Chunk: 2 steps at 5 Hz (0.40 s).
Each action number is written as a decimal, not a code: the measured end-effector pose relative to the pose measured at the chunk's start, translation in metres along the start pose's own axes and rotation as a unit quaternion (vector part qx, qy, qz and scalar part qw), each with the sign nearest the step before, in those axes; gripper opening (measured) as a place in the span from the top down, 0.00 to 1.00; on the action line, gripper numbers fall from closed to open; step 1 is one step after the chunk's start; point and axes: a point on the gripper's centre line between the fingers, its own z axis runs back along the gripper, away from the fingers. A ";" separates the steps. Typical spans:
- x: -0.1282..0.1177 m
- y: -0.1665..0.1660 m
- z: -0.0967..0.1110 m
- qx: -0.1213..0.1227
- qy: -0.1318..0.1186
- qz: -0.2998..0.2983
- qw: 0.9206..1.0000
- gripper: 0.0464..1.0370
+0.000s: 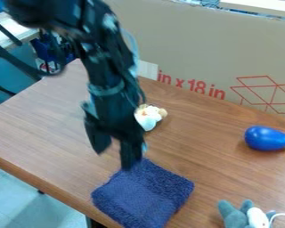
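Observation:
The black gripper (114, 156) hangs over the wooden table in the left-centre of the camera view, its two fingers spread apart with nothing between them. Just below and to its right, a dark blue cloth (144, 194) lies flat, and one fingertip overlaps its upper corner in the view; whether they touch, I cannot tell. Behind the gripper, to the right, is a small white and tan soft toy (149, 116), partly covered by the arm.
A shiny blue egg-shaped object (267, 138) rests on the right side of the table (43, 120). A grey and white plush toy (247, 216) sits at the lower right edge. A large cardboard panel (192, 49) stands along the back.

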 end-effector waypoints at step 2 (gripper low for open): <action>-0.001 0.011 0.045 -0.022 -0.028 -0.014 0.999 0.04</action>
